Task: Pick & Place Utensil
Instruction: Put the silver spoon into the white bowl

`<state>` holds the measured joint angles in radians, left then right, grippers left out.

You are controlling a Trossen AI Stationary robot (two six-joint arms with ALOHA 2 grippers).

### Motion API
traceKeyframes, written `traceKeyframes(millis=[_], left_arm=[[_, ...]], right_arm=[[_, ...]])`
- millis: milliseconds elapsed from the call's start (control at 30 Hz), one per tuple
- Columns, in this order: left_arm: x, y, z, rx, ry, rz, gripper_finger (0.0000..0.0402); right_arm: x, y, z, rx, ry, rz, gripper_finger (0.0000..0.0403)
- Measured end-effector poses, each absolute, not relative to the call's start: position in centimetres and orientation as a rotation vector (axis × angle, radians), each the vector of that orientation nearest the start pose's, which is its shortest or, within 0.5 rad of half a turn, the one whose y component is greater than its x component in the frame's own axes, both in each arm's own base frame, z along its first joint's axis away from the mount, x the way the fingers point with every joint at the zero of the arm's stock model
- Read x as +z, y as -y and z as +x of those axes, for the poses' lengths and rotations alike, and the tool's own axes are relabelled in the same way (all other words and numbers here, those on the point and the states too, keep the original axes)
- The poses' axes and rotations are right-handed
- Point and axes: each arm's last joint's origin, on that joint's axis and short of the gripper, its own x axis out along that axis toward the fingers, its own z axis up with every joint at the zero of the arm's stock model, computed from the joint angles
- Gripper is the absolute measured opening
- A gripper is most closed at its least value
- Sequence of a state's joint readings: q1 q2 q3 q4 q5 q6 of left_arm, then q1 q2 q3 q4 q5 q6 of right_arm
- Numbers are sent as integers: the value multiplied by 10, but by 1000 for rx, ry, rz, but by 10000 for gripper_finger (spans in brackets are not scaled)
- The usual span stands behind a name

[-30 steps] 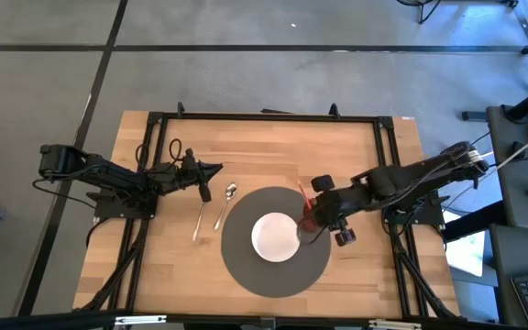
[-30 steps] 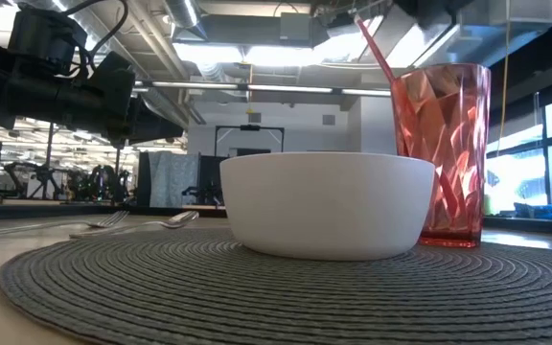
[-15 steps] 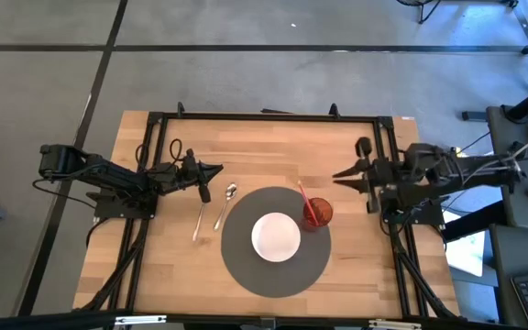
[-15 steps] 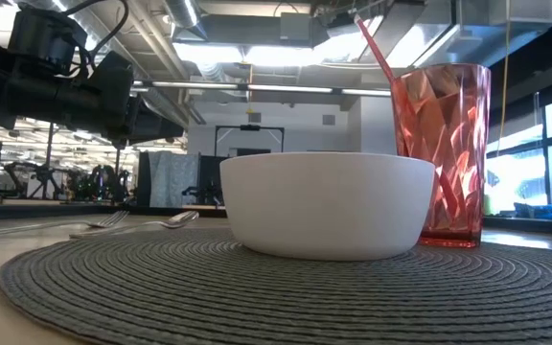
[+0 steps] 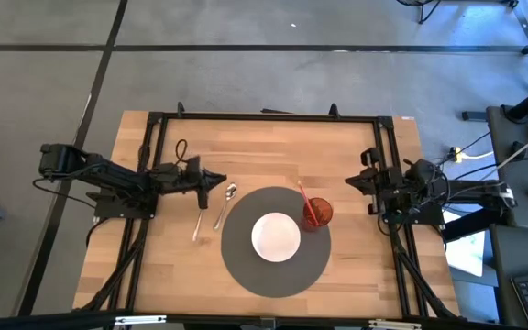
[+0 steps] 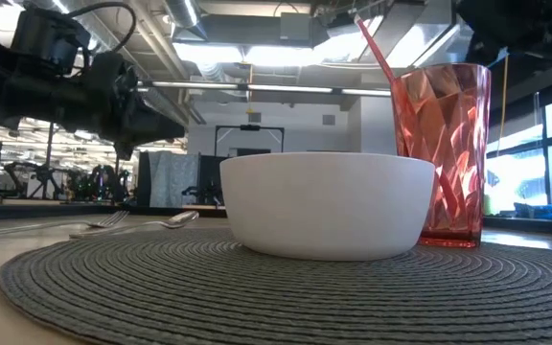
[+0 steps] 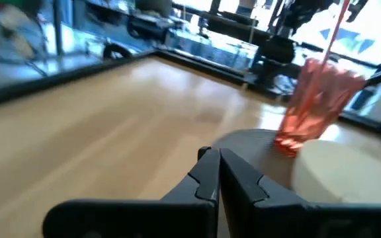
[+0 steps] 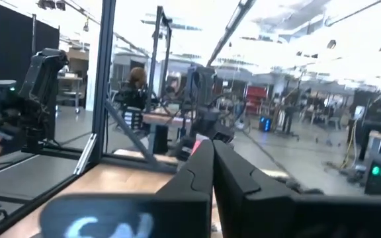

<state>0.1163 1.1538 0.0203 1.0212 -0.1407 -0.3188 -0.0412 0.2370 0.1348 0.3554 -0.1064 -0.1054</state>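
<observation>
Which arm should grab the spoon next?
Left. Its gripper hovers right beside the spoon and fork; the right gripper sits parked at the table's right edge, beyond the cup.

One bowl (image 5: pixel 275 236), one mat (image 5: pixel 246 271), one red cup (image 5: pixel 318 213) with one straw (image 5: pixel 306 201). Two utensils at nine o'clock: one spoon (image 5: pixel 225 203), one fork (image 5: pixel 197 220).

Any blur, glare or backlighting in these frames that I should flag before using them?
Left wrist view: motion-blurred throughout, the red cup and white bowl soft. Low view: backlit by ceiling lights and windows, so the left gripper reads as a silhouette; the placemat weave is crisp. Right wrist view: bright, washed-out ceiling. High view: evenly lit, sharp.
</observation>
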Motion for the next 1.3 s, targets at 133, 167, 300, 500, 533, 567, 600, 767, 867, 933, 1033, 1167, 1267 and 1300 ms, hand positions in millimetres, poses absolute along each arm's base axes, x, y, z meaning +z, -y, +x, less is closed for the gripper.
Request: traceKeyframes(millis=[133, 167, 300, 500, 533, 567, 600, 767, 867, 933, 1033, 1167, 1267, 1300], left_arm=[[146, -6, 186, 141, -202, -330, 2], [148, -1, 193, 146, -267, -324, 2], [166, 20, 210, 362, -530, -310, 3], [194, 45, 225, 509, -675, -327, 11], [194, 48, 227, 503, -703, -318, 14], [192, 51, 229, 500, -730, -320, 19], [189, 53, 231, 508, -757, -330, 24], [165, 48, 247, 529, -921, -442, 61], [153, 39, 257, 534, -1008, -499, 84], [148, 32, 262, 556, -1058, -519, 97], [143, 23, 269, 584, -1082, -527, 108], [135, 13, 272, 615, -1109, -543, 111], [131, 11, 273, 625, -1125, -546, 106], [130, 10, 274, 627, -1134, -547, 103]], right_arm=[[218, 2, 104, 31, 257, -125, 13], [218, 2, 104, 26, 256, -119, 16], [218, 2, 102, 29, 253, -101, 20], [214, 2, 103, 33, 202, -72, 21], [214, 2, 103, 33, 202, -71, 21], [214, 2, 103, 34, 203, -70, 21], [214, 2, 103, 34, 203, -69, 21], [215, 2, 103, 34, 213, -65, 21], [215, 2, 103, 35, 212, -64, 21], [214, 2, 103, 35, 211, -62, 21], [214, 2, 103, 35, 202, -63, 21], [213, 2, 104, 35, 197, -64, 21], [213, 2, 104, 35, 197, -65, 21], [213, 2, 104, 35, 197, -65, 21]])
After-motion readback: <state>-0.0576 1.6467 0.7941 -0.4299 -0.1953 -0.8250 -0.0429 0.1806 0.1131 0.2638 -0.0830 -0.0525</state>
